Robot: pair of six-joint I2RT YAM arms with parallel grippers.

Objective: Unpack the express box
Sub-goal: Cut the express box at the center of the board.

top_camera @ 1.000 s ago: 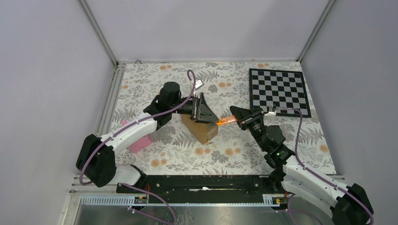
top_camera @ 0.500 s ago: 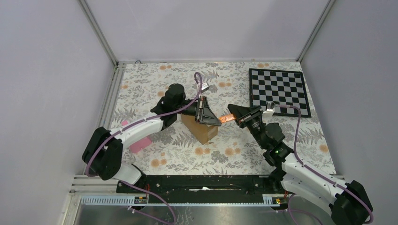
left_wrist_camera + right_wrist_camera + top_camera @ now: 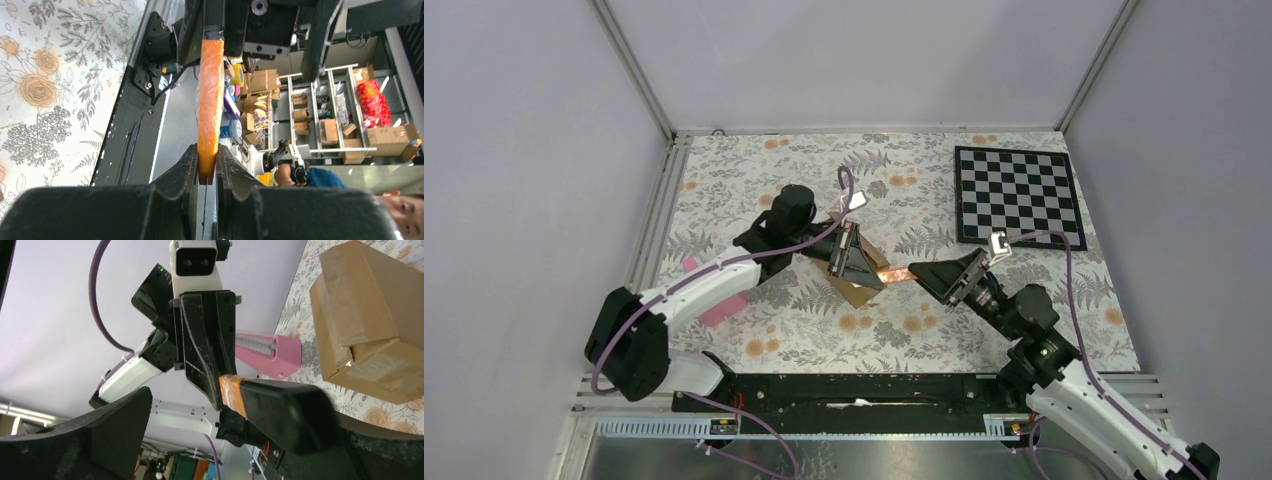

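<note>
The express box (image 3: 370, 320) is a brown taped carton lying on the flowered table; from above parts of it show on both sides of the left gripper. My left gripper (image 3: 864, 268) hovers over it, shut on one end of the slim orange cutter (image 3: 209, 100), which sticks out level toward the right arm (image 3: 894, 273). In the left wrist view both fingers (image 3: 189, 165) press the cutter's end. My right gripper (image 3: 921, 274) is open, its jaws wide apart around the cutter's other end (image 3: 231, 392), which rests against one finger (image 3: 290, 415).
A pink wedge (image 3: 722, 305) lies left of the box, also visible behind it (image 3: 270, 352). A chessboard (image 3: 1019, 195) sits at the back right. The black base rail (image 3: 864, 385) runs along the near table edge. Grey walls enclose the table.
The left gripper closed on the cutter and shifted nearer, over the box. The right gripper let go, opening wide, and its arm moved toward the near table edge.
</note>
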